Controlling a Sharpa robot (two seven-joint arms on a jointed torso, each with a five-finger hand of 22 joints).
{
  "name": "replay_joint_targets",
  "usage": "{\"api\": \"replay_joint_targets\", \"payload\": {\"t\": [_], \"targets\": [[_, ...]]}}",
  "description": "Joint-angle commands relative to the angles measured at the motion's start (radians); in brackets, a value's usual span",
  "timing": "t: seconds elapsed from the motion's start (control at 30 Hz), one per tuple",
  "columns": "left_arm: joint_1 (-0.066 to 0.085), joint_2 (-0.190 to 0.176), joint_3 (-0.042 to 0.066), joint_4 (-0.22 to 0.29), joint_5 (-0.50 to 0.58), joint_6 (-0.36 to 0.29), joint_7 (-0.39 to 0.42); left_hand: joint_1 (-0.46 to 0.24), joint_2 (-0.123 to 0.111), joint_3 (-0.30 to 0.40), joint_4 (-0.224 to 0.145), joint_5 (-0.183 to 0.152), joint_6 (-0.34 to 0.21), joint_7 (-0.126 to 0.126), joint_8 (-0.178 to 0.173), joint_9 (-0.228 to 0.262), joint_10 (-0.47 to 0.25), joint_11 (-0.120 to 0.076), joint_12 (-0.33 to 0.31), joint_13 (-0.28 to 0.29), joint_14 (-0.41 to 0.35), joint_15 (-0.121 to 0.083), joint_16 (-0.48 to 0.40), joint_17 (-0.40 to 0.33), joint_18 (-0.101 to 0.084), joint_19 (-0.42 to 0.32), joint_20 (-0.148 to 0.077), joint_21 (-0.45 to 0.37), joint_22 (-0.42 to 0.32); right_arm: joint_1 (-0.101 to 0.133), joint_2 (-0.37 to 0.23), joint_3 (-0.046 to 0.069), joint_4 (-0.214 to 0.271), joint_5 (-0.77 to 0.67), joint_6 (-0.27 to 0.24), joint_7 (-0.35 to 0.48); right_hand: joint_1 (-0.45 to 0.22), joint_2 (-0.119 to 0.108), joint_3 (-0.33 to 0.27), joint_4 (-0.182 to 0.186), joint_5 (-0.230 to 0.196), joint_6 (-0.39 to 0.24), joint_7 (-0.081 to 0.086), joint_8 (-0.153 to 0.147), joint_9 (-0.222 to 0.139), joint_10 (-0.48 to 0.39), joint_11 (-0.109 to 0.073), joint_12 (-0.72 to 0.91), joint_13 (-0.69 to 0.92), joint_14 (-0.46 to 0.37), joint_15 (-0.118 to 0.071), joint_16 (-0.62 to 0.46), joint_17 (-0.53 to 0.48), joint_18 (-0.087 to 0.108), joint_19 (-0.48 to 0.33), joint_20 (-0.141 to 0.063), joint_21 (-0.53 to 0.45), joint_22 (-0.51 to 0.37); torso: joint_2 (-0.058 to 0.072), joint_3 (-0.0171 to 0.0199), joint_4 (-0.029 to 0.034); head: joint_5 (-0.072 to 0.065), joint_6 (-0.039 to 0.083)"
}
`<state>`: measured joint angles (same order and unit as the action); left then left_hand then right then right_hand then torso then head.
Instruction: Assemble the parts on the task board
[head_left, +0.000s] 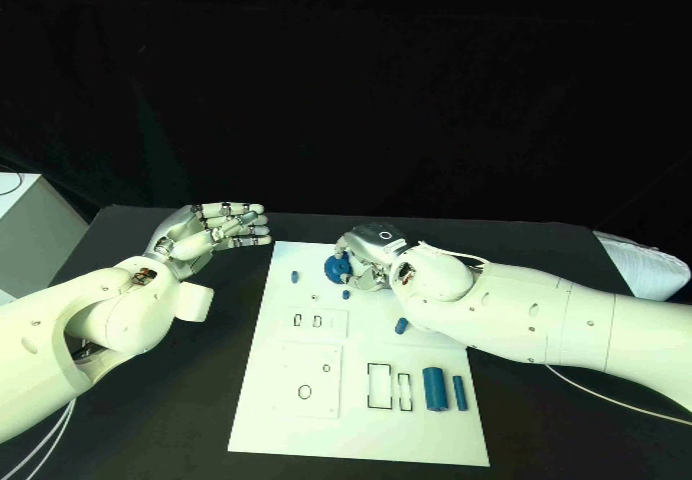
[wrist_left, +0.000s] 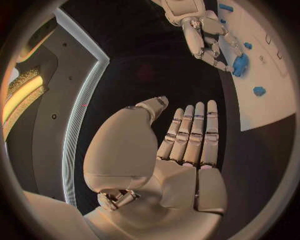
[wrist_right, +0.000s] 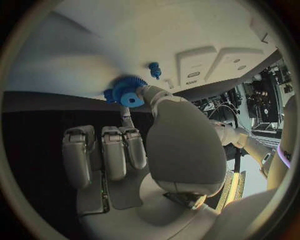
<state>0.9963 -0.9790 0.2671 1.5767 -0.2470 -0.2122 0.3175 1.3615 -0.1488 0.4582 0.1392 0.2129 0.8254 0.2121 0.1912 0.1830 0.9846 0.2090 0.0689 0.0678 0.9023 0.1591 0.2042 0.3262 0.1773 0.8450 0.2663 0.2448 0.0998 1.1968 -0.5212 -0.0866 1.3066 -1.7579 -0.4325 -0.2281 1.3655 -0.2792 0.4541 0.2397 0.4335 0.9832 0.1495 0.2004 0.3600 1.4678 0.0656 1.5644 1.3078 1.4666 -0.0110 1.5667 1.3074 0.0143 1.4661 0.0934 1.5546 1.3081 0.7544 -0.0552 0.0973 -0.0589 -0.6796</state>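
The white task board (head_left: 361, 410) lies in the middle of the black table. My right hand (head_left: 371, 255) is over the board's far end and pinches a blue gear (head_left: 338, 268) between thumb and a finger. The right wrist view shows the gear (wrist_right: 127, 92) at the thumb tip, just above the board (wrist_right: 125, 40), with the other fingers (wrist_right: 103, 155) curled. My left hand (head_left: 216, 232) hovers off the board's far left corner, fingers straight and together, holding nothing. The left wrist view shows that flat palm (wrist_left: 181, 150) and the right hand (wrist_left: 206, 35) with the gear (wrist_left: 240, 64).
On the board lie a small blue peg (head_left: 293, 274), a blue piece (head_left: 346, 294) near the gear, another (head_left: 401, 325) mid-board, and two blue cylinders (head_left: 433, 388) (head_left: 459, 392) near the front right. Rectangular and round recesses (head_left: 315, 380) mark the board's left half.
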Motion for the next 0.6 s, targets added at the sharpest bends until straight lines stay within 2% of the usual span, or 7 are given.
{"api": "replay_joint_targets", "payload": {"t": [0.03, 0.13, 0.2, 0.3, 0.47, 0.53, 0.6], "targets": [[0.000, 0.001, 0.001, 0.003, -0.004, 0.013, 0.005, 0.002, 0.009, 0.000, -0.007, -0.004, -0.009, 0.057, -0.001, 0.001, -0.009, 0.002, 0.001, -0.001, 0.001, 0.007, -0.006, -0.002, 0.006, 0.001, 0.007, -0.005, -0.001, -0.004, 0.001, -0.003, -0.005, -0.010, 0.028, 0.006, -0.017, 0.004, -0.003, -0.004, -0.035, -0.005, -0.005, -0.006, 0.010, 0.103, -0.003, 0.006, 0.263, 0.104, 0.000, 0.004, 0.263, -0.010, 0.097, -0.003, 0.001, 0.247, 0.001, 0.0005, -0.0007, 0.001, 0.001], [0.000, 0.001, 0.001, 0.002, -0.004, 0.013, 0.004, 0.002, 0.009, 0.000, -0.007, -0.004, -0.009, 0.057, -0.001, 0.001, -0.009, 0.002, 0.001, -0.001, 0.000, 0.008, -0.007, -0.002, 0.006, 0.001, 0.007, -0.005, -0.001, -0.004, 0.004, -0.003, -0.008, 0.001, 0.024, 0.015, -0.044, 0.003, -0.030, 0.004, -0.114, -0.047, 0.007, -0.032, -0.003, 0.096, 0.008, 0.001, 0.257, 0.104, 0.010, 0.004, 0.263, -0.010, 0.097, 0.005, 0.000, 0.247, 0.000, 0.0003, -0.0007, 0.001, 0.001], [0.000, 0.001, 0.001, 0.002, -0.004, 0.013, 0.004, 0.002, 0.009, 0.000, -0.007, -0.004, -0.009, 0.057, -0.001, 0.001, -0.009, 0.002, 0.001, -0.001, 0.000, 0.008, -0.007, -0.002, 0.006, 0.001, 0.007, -0.005, -0.001, -0.004, 0.004, -0.004, -0.009, 0.009, 0.027, 0.023, -0.086, 0.010, -0.078, 0.035, -0.128, -0.056, 0.008, -0.041, -0.008, 0.089, 0.011, -0.005, 0.251, 0.104, 0.013, 0.004, 0.263, -0.009, 0.095, 0.010, -0.002, 0.245, 0.000, 0.0004, -0.0003, 0.001, 0.001], [0.000, 0.000, 0.001, 0.002, -0.004, 0.013, 0.004, 0.002, 0.009, 0.000, -0.007, -0.004, -0.009, 0.057, -0.001, 0.001, -0.009, 0.002, 0.001, -0.001, 0.000, 0.008, -0.007, -0.002, 0.006, 0.001, 0.007, -0.005, -0.001, -0.004, 0.005, -0.004, -0.011, 0.024, 0.032, 0.036, -0.099, 0.028, -0.154, 0.049, -0.170, -0.054, 0.008, -0.044, -0.012, 0.086, 0.011, -0.008, 0.248, 0.104, 0.013, 0.004, 0.263, -0.008, 0.094, 0.011, -0.005, 0.243, 0.000, 0.0002, 0.0008, 0.002, -0.001], [0.000, 0.000, 0.001, 0.002, -0.004, 0.012, 0.003, 0.002, 0.009, 0.000, -0.007, -0.004, -0.009, 0.057, -0.001, 0.001, -0.009, 0.002, 0.001, -0.001, 0.000, 0.008, -0.007, -0.002, 0.006, 0.001, 0.007, -0.005, -0.001, -0.004, 0.003, -0.005, -0.009, 0.048, 0.036, 0.054, -0.171, 0.079, -0.297, 0.054, -0.202, -0.052, 0.008, -0.049, -0.020, 0.083, 0.011, -0.011, 0.246, 0.104, 0.014, 0.004, 0.263, -0.008, 0.093, 0.011, -0.007, 0.242, 0.000, 0.0002, -0.0001, 0.004, 0.000], [0.000, 0.000, 0.001, 0.001, -0.004, 0.012, 0.003, 0.002, 0.009, 0.000, -0.007, -0.004, -0.009, 0.057, -0.001, 0.001, -0.009, 0.002, 0.001, -0.001, 0.000, 0.008, -0.007, -0.002, 0.006, 0.001, 0.007, -0.005, -0.001, -0.004, 0.001, -0.005, -0.007, 0.058, 0.036, 0.059, -0.198, 0.104, -0.345, 0.056, -0.176, -0.049, 0.007, -0.049, -0.022, 0.084, 0.011, -0.010, 0.247, 0.104, 0.014, 0.004, 0.263, -0.008, 0.094, 0.011, -0.006, 0.243, 0.000, 0.0003, -0.0002, 0.003, 0.000], [0.000, 0.000, 0.001, 0.001, -0.004, 0.012, 0.003, 0.002, 0.009, 0.000, -0.007, -0.004, -0.009, 0.057, -0.001, 0.001, -0.009, 0.002, 0.001, -0.001, 0.000, 0.008, -0.007, -0.002, 0.006, 0.001, 0.007, -0.005, -0.001, -0.004, -0.001, -0.006, -0.006, 0.065, 0.038, 0.064, -0.206, 0.114, -0.353, 0.056, -0.169, -0.046, 0.007, -0.049, -0.022, 0.086, 0.011, -0.009, 0.248, 0.104, 0.014, 0.004, 0.263, -0.008, 0.094, 0.011, -0.005, 0.243, 0.000, 0.0002, -0.0004, 0.003, 0.000]]}}
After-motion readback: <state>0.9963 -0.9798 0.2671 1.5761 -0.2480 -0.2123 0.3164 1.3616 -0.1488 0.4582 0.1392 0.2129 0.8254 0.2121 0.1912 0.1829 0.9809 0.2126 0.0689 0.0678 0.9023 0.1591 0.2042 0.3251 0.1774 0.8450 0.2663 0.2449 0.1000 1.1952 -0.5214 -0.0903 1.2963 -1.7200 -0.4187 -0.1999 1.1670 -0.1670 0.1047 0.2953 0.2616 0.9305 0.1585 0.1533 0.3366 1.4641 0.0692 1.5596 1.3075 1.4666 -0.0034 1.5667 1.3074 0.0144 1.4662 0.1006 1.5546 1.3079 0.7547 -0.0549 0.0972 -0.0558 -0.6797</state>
